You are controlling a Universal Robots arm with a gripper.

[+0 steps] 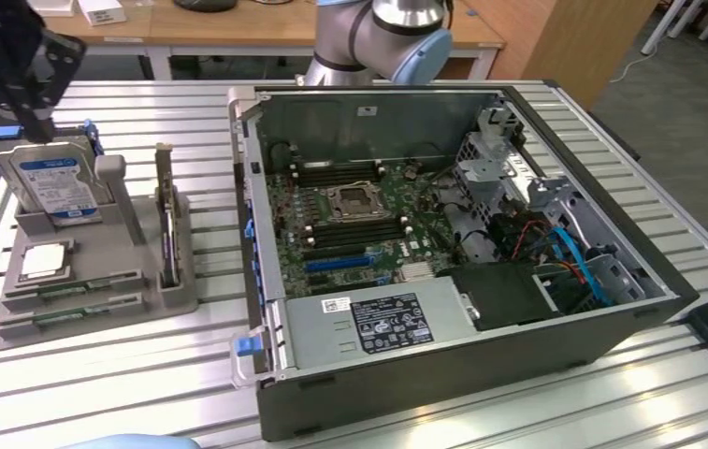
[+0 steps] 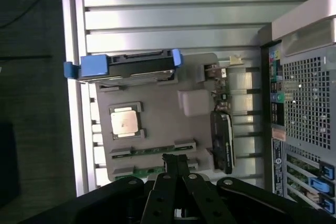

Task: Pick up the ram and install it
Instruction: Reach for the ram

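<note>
Slatted aluminium table (image 1: pixel 104 393) is carrying a grey parts tray (image 1: pixel 117 243) beside an open computer case (image 1: pixel 454 234). The ram (image 1: pixel 85 284) is lying flat in the tray's near end, just beside a twin stick (image 1: pixel 79 314). Higher up, the gripper (image 1: pixel 36 131) is hovering above the tray, fingers pressed together, gripping nothing.

Ribbed bare aluminium, satin sheen, for the table (image 1: pixel 141 374). Matt grey plastic for the holder (image 1: pixel 117 248) (no shine anywhere). Dull green circuit-board laminate on the ram (image 1: pixel 73 316). Silver metal, blue-and-white paper label on the hard drive (image 1: pixel 57 182). Matt black gripper (image 2: pixel 176 158).
</note>
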